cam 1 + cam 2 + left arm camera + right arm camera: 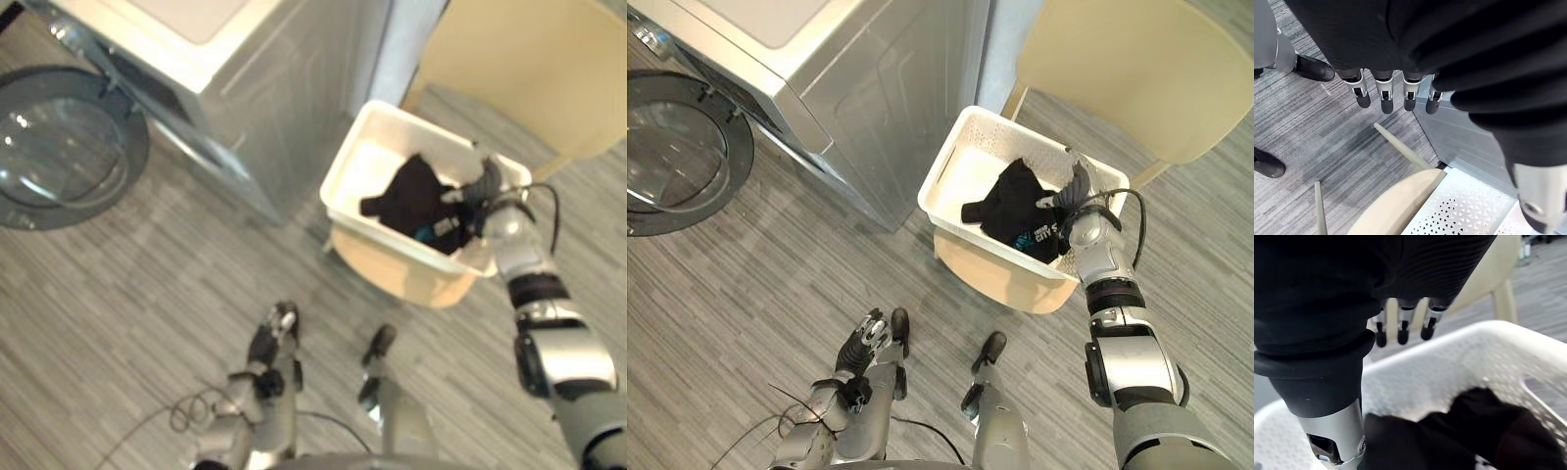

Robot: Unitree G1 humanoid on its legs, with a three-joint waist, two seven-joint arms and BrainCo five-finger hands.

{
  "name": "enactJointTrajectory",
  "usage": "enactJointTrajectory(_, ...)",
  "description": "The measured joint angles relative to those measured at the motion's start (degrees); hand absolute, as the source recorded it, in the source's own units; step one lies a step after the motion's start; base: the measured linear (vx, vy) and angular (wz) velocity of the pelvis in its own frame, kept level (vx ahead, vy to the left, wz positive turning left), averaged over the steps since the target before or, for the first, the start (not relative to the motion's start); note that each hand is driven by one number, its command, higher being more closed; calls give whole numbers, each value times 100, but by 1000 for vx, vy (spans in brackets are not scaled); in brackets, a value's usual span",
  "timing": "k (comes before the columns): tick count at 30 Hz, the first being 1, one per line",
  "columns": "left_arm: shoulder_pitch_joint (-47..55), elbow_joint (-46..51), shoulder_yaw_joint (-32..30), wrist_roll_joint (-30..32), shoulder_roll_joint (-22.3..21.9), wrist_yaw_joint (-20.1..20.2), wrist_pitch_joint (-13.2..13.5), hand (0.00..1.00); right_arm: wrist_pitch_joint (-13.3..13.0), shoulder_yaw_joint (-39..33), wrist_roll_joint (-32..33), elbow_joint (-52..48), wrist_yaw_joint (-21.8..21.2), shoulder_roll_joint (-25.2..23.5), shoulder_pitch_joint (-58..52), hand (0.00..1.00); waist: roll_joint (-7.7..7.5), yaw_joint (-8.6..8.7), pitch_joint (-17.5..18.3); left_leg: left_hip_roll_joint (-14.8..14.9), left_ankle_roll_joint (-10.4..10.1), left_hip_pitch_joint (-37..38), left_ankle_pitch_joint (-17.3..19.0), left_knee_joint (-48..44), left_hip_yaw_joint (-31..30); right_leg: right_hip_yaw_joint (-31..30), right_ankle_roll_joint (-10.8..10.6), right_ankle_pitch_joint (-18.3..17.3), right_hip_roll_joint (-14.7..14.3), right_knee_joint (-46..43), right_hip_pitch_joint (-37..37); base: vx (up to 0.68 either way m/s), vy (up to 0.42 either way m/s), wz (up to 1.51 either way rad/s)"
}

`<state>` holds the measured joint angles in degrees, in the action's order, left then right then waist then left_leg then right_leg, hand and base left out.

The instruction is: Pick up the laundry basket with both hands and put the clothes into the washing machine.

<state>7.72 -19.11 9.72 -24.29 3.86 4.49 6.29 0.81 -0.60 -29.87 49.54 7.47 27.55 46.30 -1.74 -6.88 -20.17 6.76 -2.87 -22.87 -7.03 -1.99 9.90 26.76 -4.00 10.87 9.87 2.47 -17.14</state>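
Floor [774, 294]: grey wood-grain planks. The white perforated laundry basket [942, 162] stands on the seat of a beige chair [999, 274], just beside the side panel of the washing machine [882, 88].

Basket contents: one black garment [1014, 211], crumpled, lying toward the basket's right half. The left half shows bare white bottom.

Right hand [1080, 196]: positioned over the basket's right side, above the edge of the garment. Fingers [1402, 330] extend straight and apart, pointing toward the basket's wall, with nothing in them. Contact with the rim or the garment cannot be determined.

Left hand [862, 348]: high above the floor, well apart from the basket. Fingers [1386, 95] straight and side by side, holding nothing.

The washing machine's round door [676, 152] stands swung open. The backrest of the beige chair rises behind the basket.
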Motion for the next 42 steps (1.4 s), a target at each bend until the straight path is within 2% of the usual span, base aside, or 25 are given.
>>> enactJointTrajectory(4,-201,134,-78,-32,-44,-118,72,0,89,-14,2,130,-9,-8,-3,0,-15,8,-235,21,-6,-176,-29,9,49,-20,-43,94,-21,83,-164,-18,10,-6)
enactJointTrajectory(7,-397,152,-83,-24,-78,-195,72,0,106,-16,4,94,-10,-46,-92,0,-30,13,-243,51,-19,-314,-39,46,126,-42,-37,125,-35,84,-342,-6,4,-8)
enactJointTrajectory(11,-523,169,-129,-27,-154,-256,94,0,189,-41,7,-175,-5,-432,-465,0,-190,51,-326,131,-56,-332,-68,139,213,-44,-39,126,-103,83,-441,23,-5,-10)
enactJointTrajectory(13,-562,160,-122,-33,-198,-329,93,0,190,-41,9,-176,-5,-496,-557,0,-205,55,-333,143,-59,-354,-72,144,229,-44,-39,127,-111,83,-469,36,-3,-7)
enactJointTrajectory(15,-620,159,-125,-35,-256,-347,98,0,185,-42,115,-171,-6,-490,-561,0,-208,36,-335,157,-59,-366,-72,142,282,-53,-67,145,-112,83,-515,28,12,-12)
enactJointTrajectory(17,-698,213,-123,-91,-258,-348,147,0,147,-7,408,-77,-9,-455,-399,0,-208,14,-335,220,-60,-448,-72,126,329,-31,-206,244,-153,84,-634,-4,2,-18)
enactJointTrajectory(21,-808,586,-84,-494,-278,-344,189,0,38,213,631,718,-122,-52,273,0,-189,-12,-346,234,-112,-703,-136,120,268,63,-187,281,-167,106,-830,-17,5,4)
enactJointTrajectory(22,-867,688,-65,-581,-329,-339,193,0,21,278,647,870,-160,87,437,100,-143,-21,-373,233,-114,-757,-147,121,221,149,-182,285,-166,108,-842,-31,18,19)
enactJointTrajectory(24,-908,908,-55,-724,-422,-327,202,0,18,394,692,1022,-245,237,604,100,-121,-16,-386,270,-121,-862,-132,141,275,266,-179,286,-166,108,-900,-47,25,24)
enactJointTrajectory(26,-962,1031,-36,-775,-536,-315,212,0,13,561,702,1088,-316,401,708,100,-109,-8,-393,432,-98,-953,-159,152,724,381,-176,285,-174,110,-953,-40,12,26)
enactJointTrajectory(28,-1015,1031,-27,-776,-629,-312,209,0,31,772,705,1222,-414,479,829,100,-110,-18,-393,452,-62,-994,-195,155,804,470,-163,277,-168,110,-973,-21,16,13)
enactJointTrajectory(31,-1029,1056,-22,-775,-708,-239,189,0,35,901,795,1234,-512,506,847,100,-112,-30,-391,464,-71,-1004,-220,128,911,519,-30,216,-161,109,-976,-2,27,1)
enactJointTrajectory(34,-1030,1090,44,-774,-730,-209,174,0,4,952,1138,1146,-504,402,746,100,-112,-27,-391,520,-81,-922,-257,107,986,588,59,174,-196,105,-935,12,3,-11)
enactJointTrajectory(37,-995,1301,201,-773,-726,-200,148,0,5,800,1202,931,-380,122,335,100,-111,-82,-390,587,-84,-719,-257,97,1057,588,85,155,-249,106,-769,55,3,-10)
enactJointTrajectory(39,-991,1513,192,-767,-718,-194,146,0,-28,561,1264,559,-368,-74,-187,100,-105,-157,-387,629,-85,-542,-255,87,1064,615,97,144,-290,106,-590,93,21,0)
enactJointTrajectory(42,-949,1750,180,-756,-621,-191,165,0,-40,275,1430,-168,-387,-139,-829,100,-100,-140,-376,628,-87,-220,-252,89,1070,635,140,87,-295,106,-248,104,54,10)
